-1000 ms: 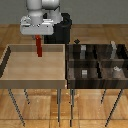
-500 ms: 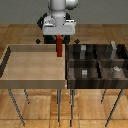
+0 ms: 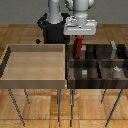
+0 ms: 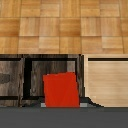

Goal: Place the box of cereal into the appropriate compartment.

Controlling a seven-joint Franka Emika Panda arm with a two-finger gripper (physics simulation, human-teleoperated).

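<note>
The red box of cereal (image 3: 79, 48) hangs upright in my gripper (image 3: 79, 39), which is shut on its top. It hovers over the near-left part of the dark-brown four-part bin (image 3: 98, 63), just past the wall shared with the tray. The compartment (image 3: 107, 54) with the tall slim grey block (image 3: 113, 50) lies in the bin's back corner at the exterior view's right, apart from the box. In the wrist view the box of cereal (image 4: 61, 90) fills the lower middle, above a dark bin section (image 4: 47, 70).
A large light-wood tray (image 3: 35, 62) stands at the exterior view's left, also seen as the light-wood tray (image 4: 107, 75) in the wrist view. Shorter grey blocks (image 3: 84, 73) (image 3: 116, 70) sit in other bin sections. Both containers rest on thin-legged stands over a wood floor.
My gripper carried the box of cereal toward the exterior view's right, from over the tray to over the bin's edge.
</note>
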